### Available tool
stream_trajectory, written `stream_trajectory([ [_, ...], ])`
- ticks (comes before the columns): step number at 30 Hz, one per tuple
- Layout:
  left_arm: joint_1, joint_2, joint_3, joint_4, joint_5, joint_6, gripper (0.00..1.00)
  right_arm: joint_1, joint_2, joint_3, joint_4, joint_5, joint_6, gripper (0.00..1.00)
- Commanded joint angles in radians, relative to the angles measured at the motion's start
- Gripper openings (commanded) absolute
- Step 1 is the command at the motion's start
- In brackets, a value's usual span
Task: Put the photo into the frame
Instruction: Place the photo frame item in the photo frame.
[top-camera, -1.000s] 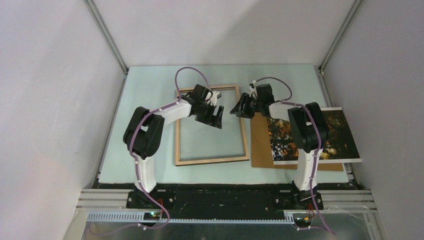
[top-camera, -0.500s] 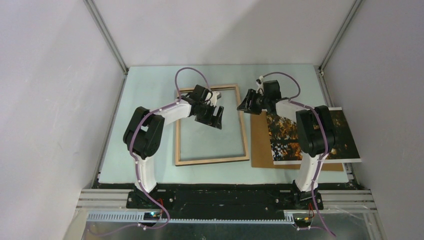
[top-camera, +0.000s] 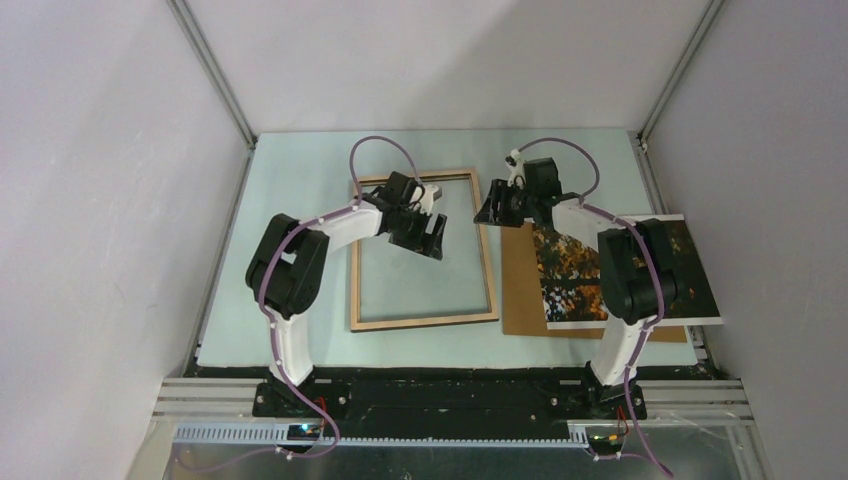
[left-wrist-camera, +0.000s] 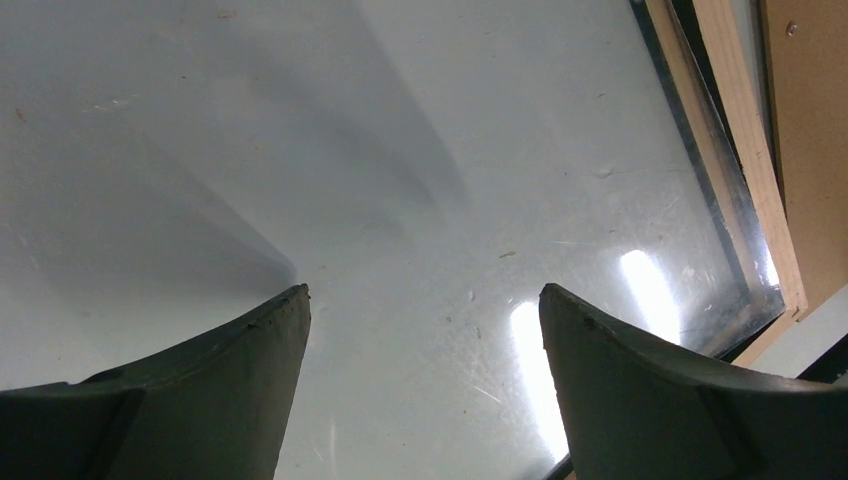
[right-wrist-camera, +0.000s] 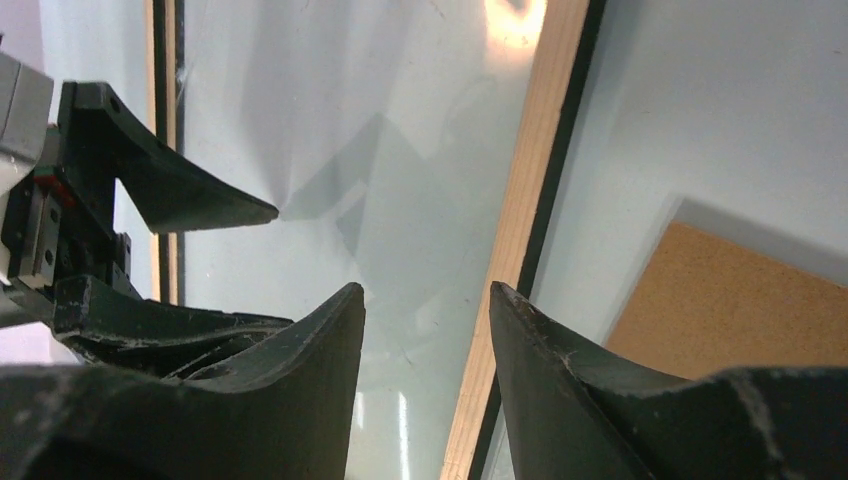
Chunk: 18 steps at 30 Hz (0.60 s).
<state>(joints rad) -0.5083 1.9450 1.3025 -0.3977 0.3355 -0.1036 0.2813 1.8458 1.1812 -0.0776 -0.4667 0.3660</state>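
Observation:
The frame lies flat at mid-table, light wood side up, with its clear pane inside. My left gripper hovers open over the upper part of the pane, nothing between its fingers. My right gripper stands open just above the frame's right rail, near its far end, and holds nothing. The photo of dark autumn trees lies face up at the right, partly hidden under my right arm.
A brown backing board lies under the photo, right of the frame; it also shows in the wrist views as the board and the board. The left gripper's fingers are close to my right gripper. Walls enclose the table.
My right arm has swung a little back and to the right, its gripper now farther up the frame's right rail. The left arm, frame and photo have not moved.

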Motion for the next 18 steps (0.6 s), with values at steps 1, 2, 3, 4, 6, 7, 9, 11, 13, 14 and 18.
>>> stream_trajectory([
  [1, -0.004, -0.057, -0.022, 0.005, -0.034, 0.039, 0.89, 0.034, -0.076, -0.008, -0.026, 0.024, -0.111, 0.53],
  [2, -0.005, -0.06, -0.025, 0.005, -0.037, 0.042, 0.89, 0.038, -0.081, -0.017, -0.028, 0.027, -0.135, 0.53],
  [3, -0.004, -0.062, -0.026, 0.005, -0.037, 0.044, 0.89, 0.047, -0.089, -0.022, -0.036, 0.028, -0.146, 0.53],
  [4, -0.004, -0.066, -0.029, 0.005, -0.041, 0.049, 0.89, 0.051, -0.094, -0.03, -0.04, 0.033, -0.17, 0.53],
  [6, -0.004, -0.07, -0.031, 0.005, -0.046, 0.055, 0.89, 0.063, -0.111, -0.043, -0.048, 0.04, -0.211, 0.53],
  [7, -0.004, -0.072, -0.033, 0.004, -0.047, 0.057, 0.89, 0.071, -0.116, -0.053, -0.055, 0.044, -0.22, 0.53],
  [9, -0.004, -0.078, -0.037, 0.004, -0.049, 0.065, 0.89, 0.082, -0.134, -0.067, -0.073, 0.056, -0.254, 0.53],
  [11, -0.004, -0.088, -0.04, 0.004, -0.051, 0.069, 0.89, 0.089, -0.152, -0.081, -0.092, 0.067, -0.302, 0.52],
  [13, -0.004, -0.097, -0.041, 0.004, -0.05, 0.073, 0.89, 0.094, -0.173, -0.094, -0.116, 0.073, -0.339, 0.52],
  [14, -0.004, -0.1, -0.042, 0.004, -0.051, 0.075, 0.89, 0.099, -0.186, -0.098, -0.126, 0.074, -0.351, 0.52],
  [18, -0.004, -0.131, -0.048, 0.003, -0.043, 0.079, 0.9, 0.11, -0.235, -0.135, -0.192, 0.082, -0.429, 0.51],
])
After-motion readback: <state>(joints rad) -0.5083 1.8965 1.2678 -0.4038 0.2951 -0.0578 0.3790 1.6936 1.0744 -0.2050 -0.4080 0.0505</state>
